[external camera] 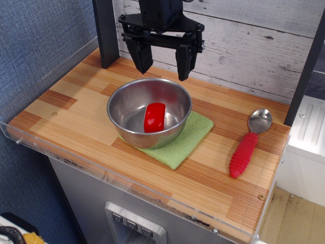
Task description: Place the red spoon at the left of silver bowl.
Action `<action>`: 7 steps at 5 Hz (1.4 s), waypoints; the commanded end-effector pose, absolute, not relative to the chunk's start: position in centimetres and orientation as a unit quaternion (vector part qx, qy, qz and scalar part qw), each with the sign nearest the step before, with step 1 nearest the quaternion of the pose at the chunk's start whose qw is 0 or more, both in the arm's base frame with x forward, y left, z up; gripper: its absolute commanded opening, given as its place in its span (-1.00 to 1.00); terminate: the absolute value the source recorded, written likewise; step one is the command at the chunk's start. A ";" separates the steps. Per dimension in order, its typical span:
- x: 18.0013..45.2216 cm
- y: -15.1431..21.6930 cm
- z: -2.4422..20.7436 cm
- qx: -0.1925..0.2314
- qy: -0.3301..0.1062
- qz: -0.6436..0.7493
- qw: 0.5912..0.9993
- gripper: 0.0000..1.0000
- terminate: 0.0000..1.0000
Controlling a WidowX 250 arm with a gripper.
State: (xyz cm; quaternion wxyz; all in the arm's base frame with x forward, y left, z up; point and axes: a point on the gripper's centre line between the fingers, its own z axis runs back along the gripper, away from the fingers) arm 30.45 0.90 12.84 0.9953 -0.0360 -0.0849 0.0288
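Note:
The silver bowl (149, 112) stands near the middle of the wooden table, partly on a green cloth. A short rounded red block (154, 117) lies inside it. The red spoon (248, 146) lies flat at the right side of the table, its ribbed red handle toward the front and its silver scoop toward the back. My gripper (162, 63) hangs above the back rim of the bowl, its two black fingers spread apart and empty. It is well to the left of the spoon.
A green cloth (183, 138) lies under the bowl's right side. A black post (106, 33) stands at the back left. A clear plastic rim (61, 152) runs along the table's front and left edges. A white plank wall is behind.

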 end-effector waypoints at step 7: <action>34.5 -12.3 6.3 0.012 -0.064 -0.006 0.998 1.00 -1.00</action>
